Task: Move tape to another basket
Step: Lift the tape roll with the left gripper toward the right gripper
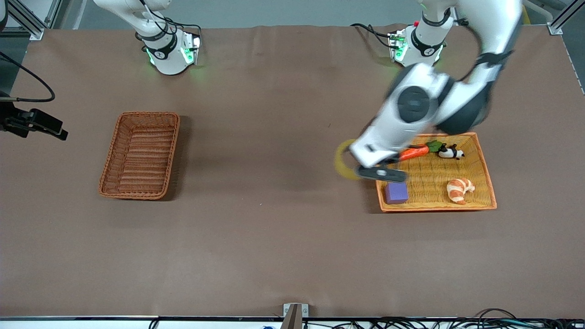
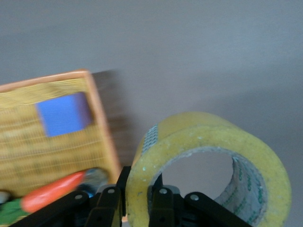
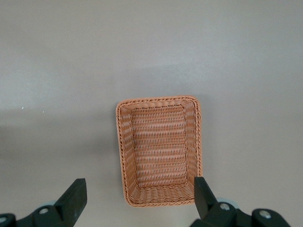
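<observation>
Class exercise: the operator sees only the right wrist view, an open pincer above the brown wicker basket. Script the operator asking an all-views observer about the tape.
Operator: Where is the tape?
Observer: The left pincer is shut on the tape, clamping its wall.
Operator: Over what?
Observer: Over the table, just beside the yellow tray, on its side toward the right arm's end.
Operator: What's in the tray?
Observer: A purple cube, croissant, carrot and panda.
</observation>
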